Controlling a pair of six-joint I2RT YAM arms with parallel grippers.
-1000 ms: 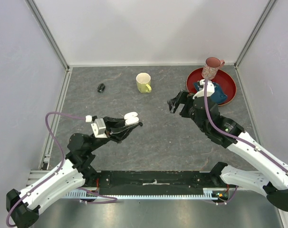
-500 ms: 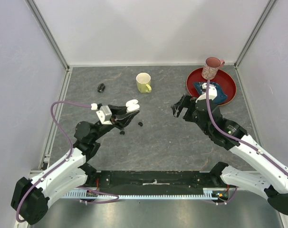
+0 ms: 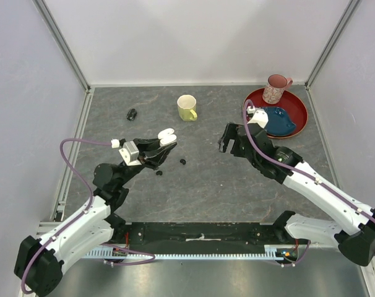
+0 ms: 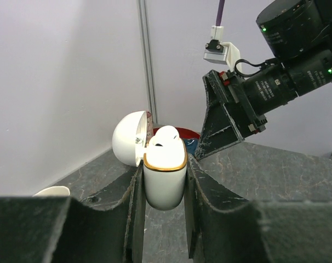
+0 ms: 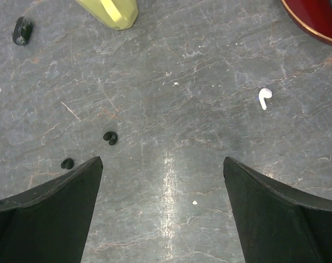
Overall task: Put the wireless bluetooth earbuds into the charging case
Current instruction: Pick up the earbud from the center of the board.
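My left gripper [image 4: 164,164] is shut on a white charging case [image 4: 165,175] with a gold rim, held above the table [image 3: 167,137]. Its lid [image 4: 127,137] is open, and a white earbud [image 4: 167,136] sits in it. Another white earbud [image 5: 264,97] lies on the table, seen only in the right wrist view. Two black earbuds [image 3: 183,161] [image 3: 159,172] lie below the case; they also show in the right wrist view [image 5: 110,138] [image 5: 68,163]. My right gripper [image 5: 161,161] is open and empty above the table, between the black buds and the white one [image 3: 231,137].
A yellow mug [image 3: 187,107] stands at the back centre. A small black case [image 3: 132,114] lies back left. A red plate [image 3: 297,117] at the back right holds a pink cup [image 3: 276,88] and a blue object [image 3: 280,120]. Walls close in three sides.
My left gripper has carried the case back and to the left, uncovering the two black earbuds. My right gripper has moved down.
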